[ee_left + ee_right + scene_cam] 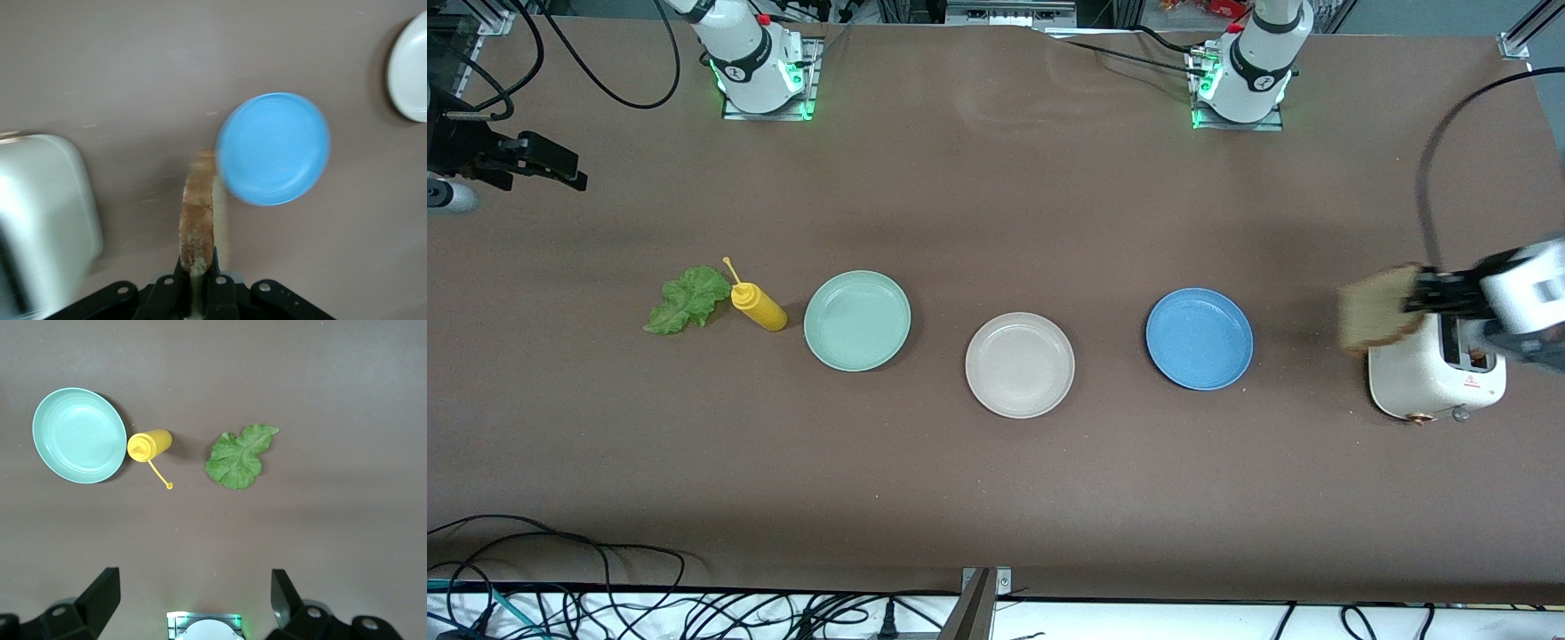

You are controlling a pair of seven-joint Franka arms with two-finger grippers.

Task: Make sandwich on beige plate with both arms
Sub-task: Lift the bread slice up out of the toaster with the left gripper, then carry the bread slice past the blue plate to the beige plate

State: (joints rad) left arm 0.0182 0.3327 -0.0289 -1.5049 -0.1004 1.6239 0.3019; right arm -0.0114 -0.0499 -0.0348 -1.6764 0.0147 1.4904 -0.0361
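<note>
Left gripper (1416,300) has its jaws clamped tight on a slice of bread (1380,308), held on edge by its crust, up in the air over the toaster (1436,378) at the left arm's end of the table. In the left wrist view the slice (197,223) sticks straight out from between the fingers (218,288), with the blue plate (273,149) just past its tip. A second slice seems to sit in the toaster slot, hard to tell.

Right gripper (195,590) hangs high over the right arm's end of the table, jaws spread wide, holding nothing, touching nothing; this arm waits. Below it lie the lettuce leaf (238,456), the yellow squeeze bottle (149,445) and the mint green plate (79,435).

Beige plate (1019,364) sits bare at table centre. In the front view the blue plate (1199,338) is at its 3 o'clock, the green plate (857,320) at its 10 o'clock. The bottle (758,307) lies just beside the green plate at its 9 o'clock, the lettuce (687,300) just beside the bottle, at its 9 o'clock.
</note>
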